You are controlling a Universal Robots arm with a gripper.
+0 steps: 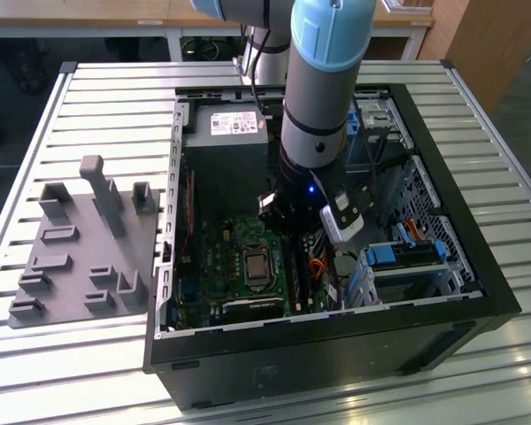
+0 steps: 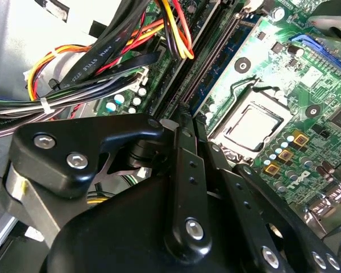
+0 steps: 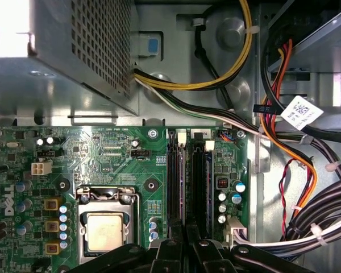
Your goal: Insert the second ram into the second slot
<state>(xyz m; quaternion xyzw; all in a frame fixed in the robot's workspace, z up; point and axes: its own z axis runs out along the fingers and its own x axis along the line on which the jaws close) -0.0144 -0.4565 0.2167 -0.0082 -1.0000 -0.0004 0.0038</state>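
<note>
While the arm (image 1: pixel 323 80) reaches down into the open computer case (image 1: pixel 478 292), items are listed from the exterior view's left. Grey fixture tray (image 1: pixel 80 239): on the slatted table (image 1: pixel 35 115), well apart from the work. Power supply (image 1: pixel 226 133): at the case's far end, clear of the slots. Motherboard (image 3: pixel 119 153): on the case floor, with the processor socket (image 3: pixel 105 230) beside the memory slots (image 3: pixel 199 176). Gripper (image 2: pixel 187 128): low over the middle of the slot row, fingers (image 2: pixel 182 148) drawn close with only a sliver between them; nothing is nipped in that sliver. Second ram (image 2: pixel 221 65): judged to be the dark blue board on edge in the slot row, on the socket side; its long axis runs along the slots, both ways from the fingertips, so the claw sits in line with it over its middle. Whether it is fully seated cannot be told. Cable bundle (image 2: pixel 176 34): yellow, red and black leads hanging near the slots' far end on the side away from the socket, the closest obstruction, though not across the board. Blue drive-bay clips (image 1: pixel 398 257): at the exterior view's right, apart from the task.
</note>
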